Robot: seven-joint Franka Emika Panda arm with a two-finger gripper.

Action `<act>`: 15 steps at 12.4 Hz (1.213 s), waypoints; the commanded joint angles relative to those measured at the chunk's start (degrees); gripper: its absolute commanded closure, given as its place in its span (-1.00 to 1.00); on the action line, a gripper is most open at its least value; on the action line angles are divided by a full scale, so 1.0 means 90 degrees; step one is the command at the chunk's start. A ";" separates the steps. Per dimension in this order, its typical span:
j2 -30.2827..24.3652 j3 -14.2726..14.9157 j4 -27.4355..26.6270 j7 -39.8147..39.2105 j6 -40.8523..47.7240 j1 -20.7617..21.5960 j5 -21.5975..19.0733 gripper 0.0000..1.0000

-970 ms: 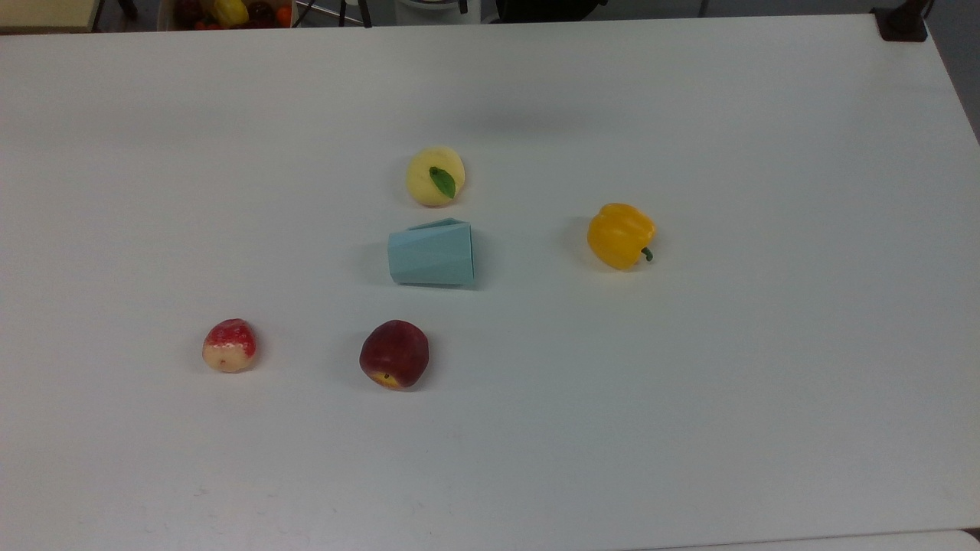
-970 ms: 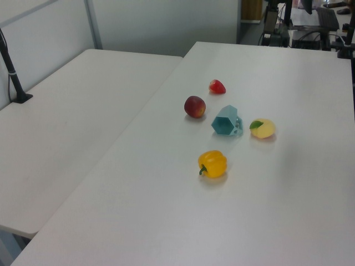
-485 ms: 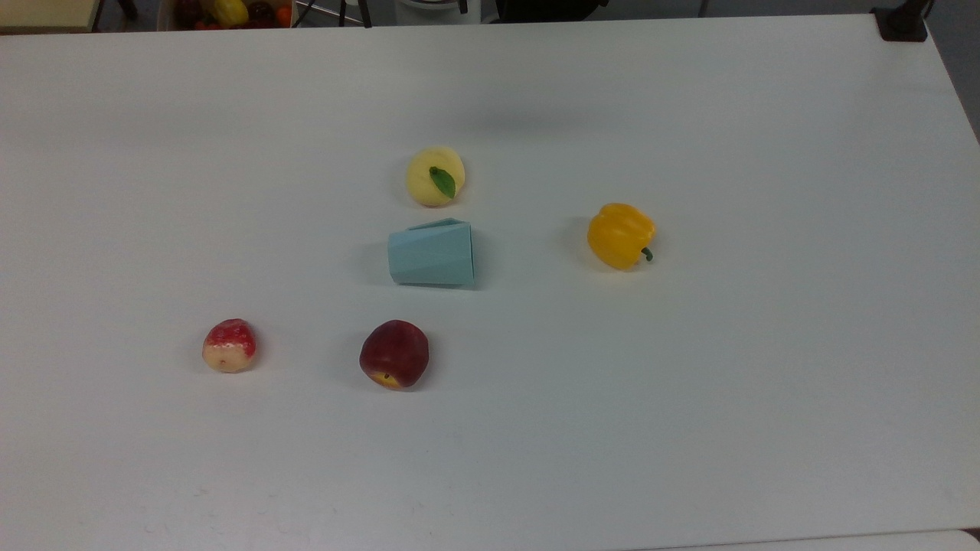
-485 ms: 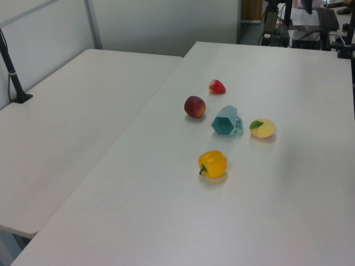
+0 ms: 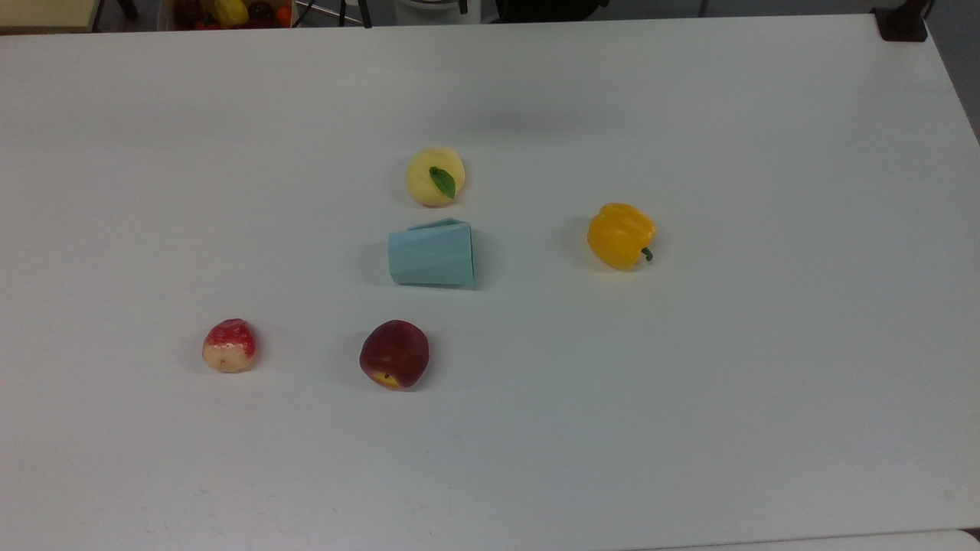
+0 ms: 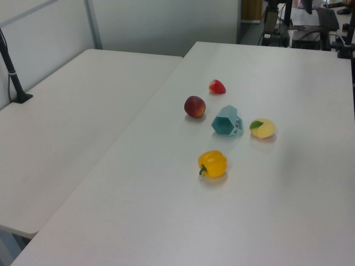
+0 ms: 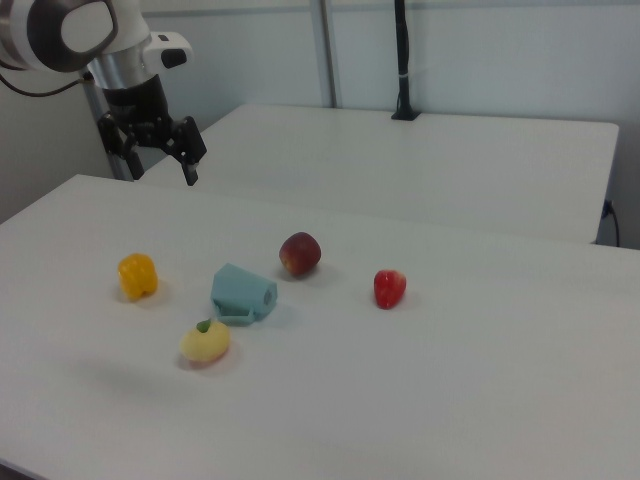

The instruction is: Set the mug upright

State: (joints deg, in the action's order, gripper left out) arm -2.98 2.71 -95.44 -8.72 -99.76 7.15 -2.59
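The mug (image 5: 430,255) is a pale blue-teal faceted cup lying on its side near the middle of the white table (image 5: 766,383). Its wider rim end points to the top view's right. In the left view the mug (image 6: 226,121) turns a hexagonal end toward the camera. In the right view the mug (image 7: 240,293) lies between the fruits. My gripper (image 7: 160,162) hangs open and empty high above the table's far left corner in the right view, well away from the mug.
A yellow fruit with a green leaf (image 5: 435,176) lies just behind the mug in the top view. A dark red peach (image 5: 394,354) is in front of it, a yellow pepper (image 5: 621,235) to its right, and a strawberry (image 5: 229,346) at front left. A second table (image 6: 66,127) adjoins.
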 commanded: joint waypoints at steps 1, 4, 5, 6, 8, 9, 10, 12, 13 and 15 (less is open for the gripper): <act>-0.0098 0.0090 -0.0089 0.0109 0.0049 0.0143 -0.0074 -1.00; 0.0271 0.0070 0.0495 0.0674 0.0370 0.0162 -0.0025 -1.00; 0.0592 0.0041 0.0835 0.0888 0.0555 0.0269 0.0110 -1.00; 0.0769 0.0040 0.1042 0.1074 0.0664 0.0425 0.0383 -1.00; 0.1247 0.0031 0.1316 0.1804 0.0694 0.0834 0.1143 -1.00; 0.1510 0.0021 0.1540 0.2185 0.0704 0.0981 0.1476 -1.00; 0.1687 0.0021 0.1619 0.2441 0.0694 0.1099 0.1634 -1.00; 0.2145 0.0021 0.1853 0.3016 0.0684 0.1343 0.2091 -1.00; 0.2302 0.0021 0.1941 0.3271 0.0684 0.1431 0.2278 -1.00; 0.2596 -0.0008 0.1942 0.3983 0.0607 0.1617 0.2659 -1.00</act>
State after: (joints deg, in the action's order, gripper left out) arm 16.20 2.49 -81.05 19.77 -95.50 19.35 17.14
